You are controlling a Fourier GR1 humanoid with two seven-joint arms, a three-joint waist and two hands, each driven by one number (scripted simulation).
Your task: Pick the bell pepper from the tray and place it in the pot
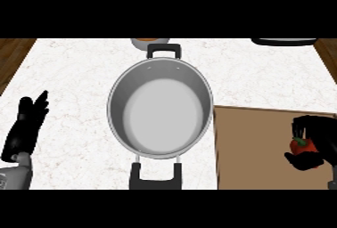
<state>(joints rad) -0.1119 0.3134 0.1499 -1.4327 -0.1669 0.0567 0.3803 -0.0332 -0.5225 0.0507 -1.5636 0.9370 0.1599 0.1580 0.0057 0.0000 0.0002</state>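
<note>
Right hand (321, 149) is holding the pepper (301, 146) at the tray (253, 151), fingers curled round it. Left hand (25, 127) is resting beside the pot (121, 95), fingers straight, together.

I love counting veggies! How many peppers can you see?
1. The red bell pepper is held in the right hand, over the brown tray at the right. The pot holds none. The curled hand could hide another small one.
</note>
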